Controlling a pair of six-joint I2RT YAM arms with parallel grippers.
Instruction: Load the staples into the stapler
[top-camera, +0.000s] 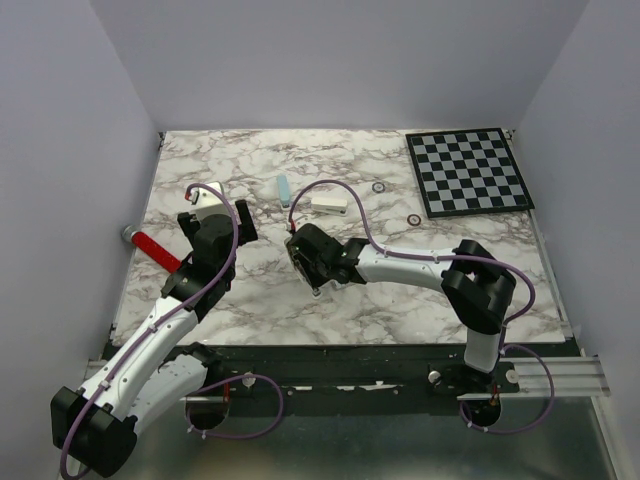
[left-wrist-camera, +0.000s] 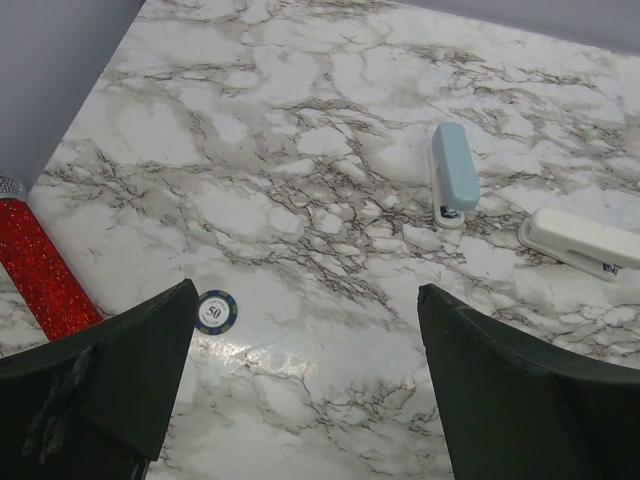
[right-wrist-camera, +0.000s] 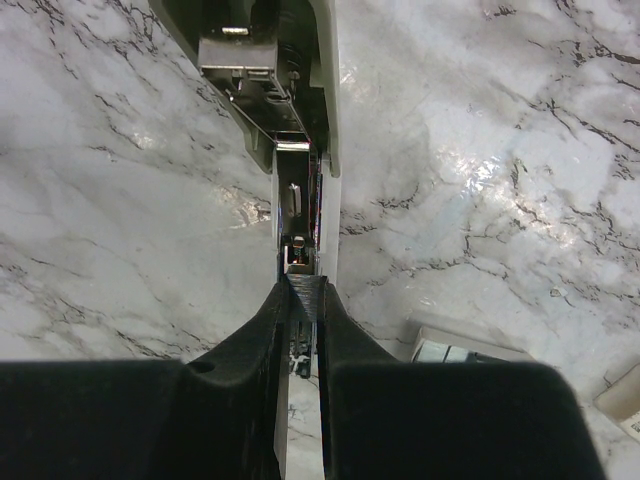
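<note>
Staples (right-wrist-camera: 304, 292) barely discernible in right gripper (right-wrist-camera: 303, 305), open stapler (right-wrist-camera: 296, 130) cut off

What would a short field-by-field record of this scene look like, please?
left gripper: open, holding nothing, above the marble table
right gripper: nearly shut on a small grey strip, apparently the staples, at the open stapler
closed staplers: light blue stapler and white stapler, lying apart
other items: red glitter tube, poker chip, checkerboard
task state: staples not visibly seated yet
</note>
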